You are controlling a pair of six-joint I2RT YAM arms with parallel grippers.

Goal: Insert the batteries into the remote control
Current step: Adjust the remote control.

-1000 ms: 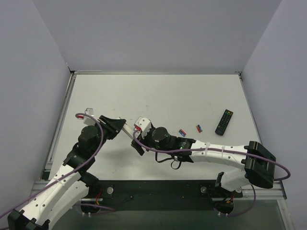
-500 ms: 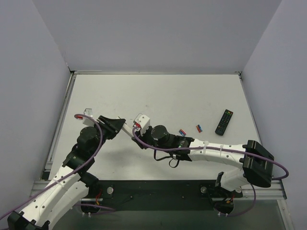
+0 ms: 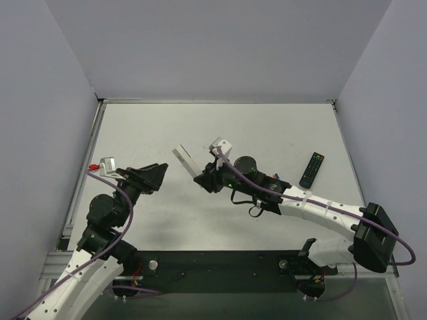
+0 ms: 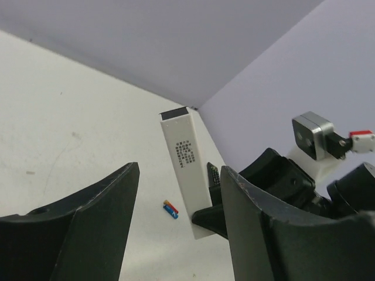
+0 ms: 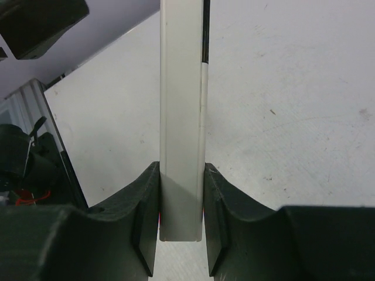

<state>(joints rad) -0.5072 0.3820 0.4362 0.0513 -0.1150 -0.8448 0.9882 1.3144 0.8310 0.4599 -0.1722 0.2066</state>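
Note:
My right gripper [image 3: 202, 177] is shut on the lower end of the white remote control [image 3: 185, 160] and holds it above the table, tilted up to the left. In the right wrist view the remote [image 5: 181, 105] stands clamped between both fingers of that gripper [image 5: 181, 171]. My left gripper [image 3: 160, 175] is open and empty, left of the remote and apart from it. The left wrist view shows the remote [image 4: 187, 170] beyond its open gripper [image 4: 179, 175], and a blue battery [image 4: 171, 210] with a red cylinder beside it on the table. I cannot make out batteries in the top view.
A black remote with coloured buttons [image 3: 311, 169] lies at the right of the table, and shows in the left wrist view [image 4: 213, 174] behind the white one. Grey walls enclose the table on three sides.
My left gripper has let go of the white remote, opened and drawn back to the left. My right gripper has carried the remote up and to the right.

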